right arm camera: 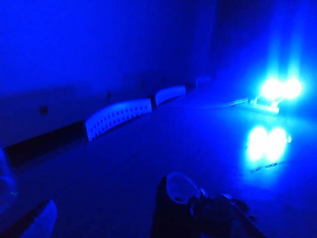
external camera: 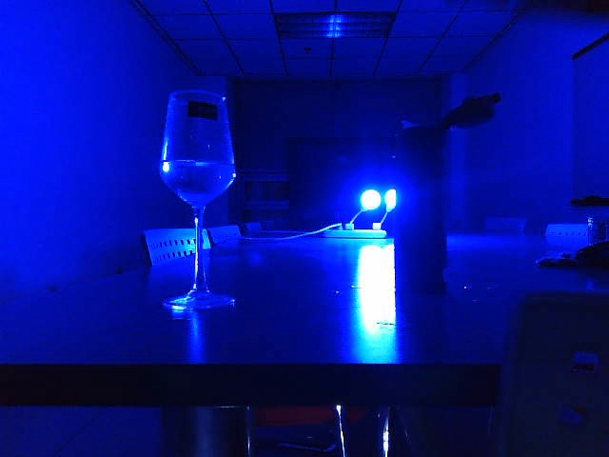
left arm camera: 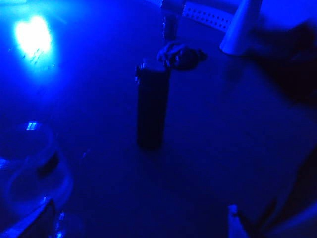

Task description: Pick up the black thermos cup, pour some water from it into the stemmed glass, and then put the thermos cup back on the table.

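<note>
Standing upright on the table (external camera: 285, 333), the black thermos cup (external camera: 420, 214) is right of centre in the exterior view. Its flip lid looks open and juts sideways at the top. The stemmed glass (external camera: 198, 190) stands well apart to the left w/ water already in the bowl.

Left gripper (left arm camera: 138, 230) hangs above the table w/ both fingers spread wide and nothing between them. The cup is ahead of it and the glass sits just beside 1 finger (left arm camera: 37, 220). Right gripper (right arm camera: 133, 230) is held back from the cup, off to its side. Only 1 finger (right arm camera: 34, 218) shows, clear of the cup, so it reads as spread and empty. Neither arm can be made out in the exterior view, too dark.

Risks, as I judge them:
- Glass is top-heavy on a thin stem w/ a small foot. A sideways sweep by the left finger near the rim would topple it and spill the water.
- Cup is tall and narrow w/ its lid open. A nudge from the right gripper near the top tips it and water runs out.
- Any spill spreads on the glossy top toward the power strip (external camera: 354, 231) w/ its 2 lamps.
- Poor light and glare make edges hard to judge.
</note>
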`<state>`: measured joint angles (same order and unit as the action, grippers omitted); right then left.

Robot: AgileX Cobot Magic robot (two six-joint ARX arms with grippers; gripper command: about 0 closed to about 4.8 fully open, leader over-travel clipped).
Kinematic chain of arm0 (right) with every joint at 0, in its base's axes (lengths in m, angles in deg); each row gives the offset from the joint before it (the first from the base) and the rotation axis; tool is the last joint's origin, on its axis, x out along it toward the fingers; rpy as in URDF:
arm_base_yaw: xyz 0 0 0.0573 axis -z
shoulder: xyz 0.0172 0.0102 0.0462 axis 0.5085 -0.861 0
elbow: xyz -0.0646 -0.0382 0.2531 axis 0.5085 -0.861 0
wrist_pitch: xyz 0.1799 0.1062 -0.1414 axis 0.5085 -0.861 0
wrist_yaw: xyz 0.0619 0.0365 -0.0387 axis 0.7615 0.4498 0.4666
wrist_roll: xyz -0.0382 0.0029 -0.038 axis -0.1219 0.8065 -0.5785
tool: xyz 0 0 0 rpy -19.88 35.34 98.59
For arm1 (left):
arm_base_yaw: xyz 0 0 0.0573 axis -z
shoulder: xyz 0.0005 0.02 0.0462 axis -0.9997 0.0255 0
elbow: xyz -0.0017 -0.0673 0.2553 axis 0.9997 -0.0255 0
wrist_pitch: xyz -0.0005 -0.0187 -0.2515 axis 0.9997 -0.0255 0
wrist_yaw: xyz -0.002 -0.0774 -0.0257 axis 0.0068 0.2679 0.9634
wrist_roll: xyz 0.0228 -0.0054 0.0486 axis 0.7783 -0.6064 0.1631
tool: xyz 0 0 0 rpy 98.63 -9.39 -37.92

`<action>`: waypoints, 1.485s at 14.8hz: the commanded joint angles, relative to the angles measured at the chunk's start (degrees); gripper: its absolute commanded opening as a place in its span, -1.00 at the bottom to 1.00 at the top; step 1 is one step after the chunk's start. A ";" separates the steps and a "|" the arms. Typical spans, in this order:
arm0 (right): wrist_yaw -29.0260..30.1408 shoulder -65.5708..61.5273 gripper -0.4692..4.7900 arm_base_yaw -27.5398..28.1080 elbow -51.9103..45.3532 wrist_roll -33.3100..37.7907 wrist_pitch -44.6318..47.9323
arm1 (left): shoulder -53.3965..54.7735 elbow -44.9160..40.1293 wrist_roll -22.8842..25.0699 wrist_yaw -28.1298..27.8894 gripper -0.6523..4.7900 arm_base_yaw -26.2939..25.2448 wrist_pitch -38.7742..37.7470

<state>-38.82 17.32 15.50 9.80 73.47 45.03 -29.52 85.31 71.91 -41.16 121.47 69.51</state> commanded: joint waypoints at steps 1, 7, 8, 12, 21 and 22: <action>0.15 12.87 1.00 -0.07 0.20 0.00 -15.21 | -5.81 0.07 -0.04 0.26 1.00 0.07 -6.86; -0.33 41.70 1.00 -0.04 0.22 -0.46 -40.44 | -17.16 0.07 -0.46 0.33 1.00 -1.46 -19.93; -0.31 44.94 1.00 -0.02 0.22 -0.44 -44.39 | -17.97 0.02 -0.46 0.33 1.00 -1.51 -21.92; -0.15 52.28 1.00 -0.07 0.20 -0.42 -56.72 | -20.94 -3.87 -2.86 5.03 1.00 -5.07 -24.65; 1.14 52.48 1.00 -0.07 -18.29 1.62 -44.72 | -32.11 -28.11 -4.57 -1.44 1.00 -19.32 -7.41; 0.90 52.39 1.00 -0.07 -21.55 1.57 -40.59 | -33.77 -30.82 -5.46 -5.31 1.00 -20.83 -4.74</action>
<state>-37.60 69.80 15.43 -10.39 74.80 -1.02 -62.40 55.60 67.52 -42.69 101.51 61.29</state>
